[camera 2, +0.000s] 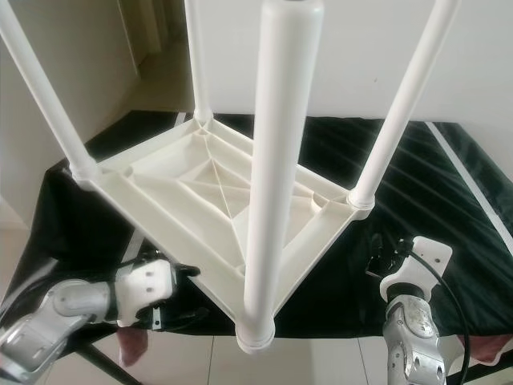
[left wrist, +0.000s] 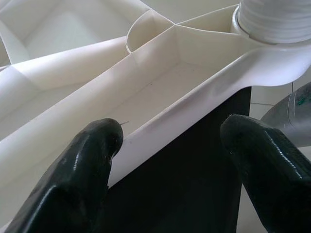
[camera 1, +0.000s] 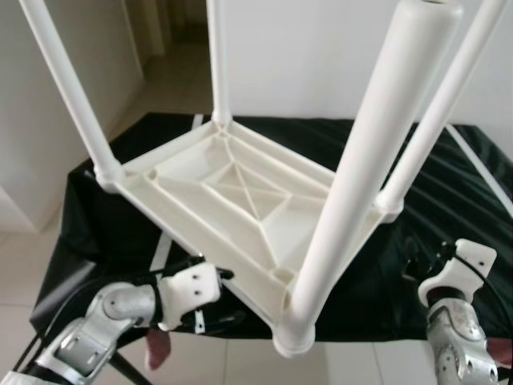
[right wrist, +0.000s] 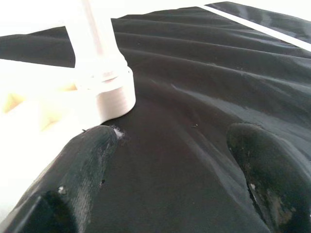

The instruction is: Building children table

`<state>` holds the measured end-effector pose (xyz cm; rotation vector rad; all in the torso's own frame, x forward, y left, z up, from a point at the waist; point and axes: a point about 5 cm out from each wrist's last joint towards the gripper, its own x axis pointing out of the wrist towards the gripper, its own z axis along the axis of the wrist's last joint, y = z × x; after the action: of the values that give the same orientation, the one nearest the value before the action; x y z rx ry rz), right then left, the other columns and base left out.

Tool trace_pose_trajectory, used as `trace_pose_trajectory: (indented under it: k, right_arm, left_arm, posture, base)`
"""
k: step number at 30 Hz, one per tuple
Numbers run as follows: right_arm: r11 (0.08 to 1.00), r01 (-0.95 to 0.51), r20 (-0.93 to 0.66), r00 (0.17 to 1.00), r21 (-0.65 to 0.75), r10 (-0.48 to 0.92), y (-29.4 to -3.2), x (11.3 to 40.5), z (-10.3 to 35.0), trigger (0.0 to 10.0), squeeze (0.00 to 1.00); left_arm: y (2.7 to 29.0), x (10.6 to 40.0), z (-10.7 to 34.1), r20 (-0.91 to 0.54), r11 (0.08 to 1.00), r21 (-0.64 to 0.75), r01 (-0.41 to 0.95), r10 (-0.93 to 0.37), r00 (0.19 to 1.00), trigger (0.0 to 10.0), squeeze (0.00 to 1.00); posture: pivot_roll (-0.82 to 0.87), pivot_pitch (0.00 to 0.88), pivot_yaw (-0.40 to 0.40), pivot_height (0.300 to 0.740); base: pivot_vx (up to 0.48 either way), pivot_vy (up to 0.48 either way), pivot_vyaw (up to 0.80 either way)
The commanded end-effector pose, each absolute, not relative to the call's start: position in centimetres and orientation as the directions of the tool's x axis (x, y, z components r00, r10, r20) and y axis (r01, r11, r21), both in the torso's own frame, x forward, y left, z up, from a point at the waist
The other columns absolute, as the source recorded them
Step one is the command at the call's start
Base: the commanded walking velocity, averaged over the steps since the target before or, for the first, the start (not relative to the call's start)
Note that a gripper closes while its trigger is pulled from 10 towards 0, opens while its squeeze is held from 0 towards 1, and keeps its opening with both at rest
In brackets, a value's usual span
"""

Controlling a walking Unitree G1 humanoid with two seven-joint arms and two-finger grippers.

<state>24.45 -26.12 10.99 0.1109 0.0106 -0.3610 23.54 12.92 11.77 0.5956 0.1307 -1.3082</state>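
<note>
A white plastic children's table (camera 1: 240, 192) lies upside down on a black cloth (camera 1: 449, 200), with its four legs pointing up. The nearest leg (camera 1: 361, 176) rises from the front corner. My left gripper (left wrist: 172, 133) is at the front left rim (left wrist: 160, 126) and stands open. One of its fingers (left wrist: 92, 160) is on the ribbed inner side and the other is outside, over the cloth. My right gripper (right wrist: 175, 133) is open low over the cloth beside the right corner. One of its fingers (right wrist: 92, 155) is close to that leg's threaded collar (right wrist: 104, 92).
The cloth covers a work table whose front edge (camera 1: 361, 337) is right before me, with pale floor tiles (camera 1: 240, 361) below. A white stripe (camera 2: 469, 180) crosses the cloth at the right. A white wall (camera 1: 304, 56) stands behind and a doorway (camera 1: 172, 32) opens at the back left.
</note>
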Motion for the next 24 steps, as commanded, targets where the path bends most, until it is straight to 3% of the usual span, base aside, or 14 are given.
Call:
trace_pose_trajectory:
  k: [1,11,16,24]
  right_arm:
    - [0.930,0.349,-0.044,0.937,0.112,-0.346,-26.0,24.3,10.8,10.0,0.00]
    - [0.929,0.350,-0.044,0.937,0.117,-0.347,-25.9,24.4,10.9,10.0,0.00]
    - [0.927,0.352,-0.039,0.936,0.128,-0.350,-25.7,24.4,11.0,10.0,0.00]
    - [0.927,0.351,-0.030,0.936,0.133,-0.350,-25.7,24.3,11.1,10.0,0.00]
  left_arm:
    - [12.0,23.3,10.4,-0.465,0.071,0.322,0.944,-0.857,0.223,10.0,0.00]
    - [9.9,24.5,9.8,-0.448,0.068,0.363,0.929,-0.862,0.238,10.0,0.00]
    - [7.3,26.4,9.9,-0.399,0.136,0.402,0.906,-0.864,0.307,10.0,0.00]
    - [5.2,27.9,10.1,-0.338,0.227,0.418,0.879,-0.860,0.382,10.0,0.00]
  posture:
    - [0.05,0.000,-0.028,0.740]
    - [0.04,0.000,-0.025,0.740]
    - [0.03,0.000,-0.016,0.740]
    - [0.03,0.000,-0.012,0.740]
  base:
    - [0.000,0.000,0.00]
    - [0.000,0.000,0.00]
    - [0.000,0.000,0.00]
    - [0.000,0.000,0.00]
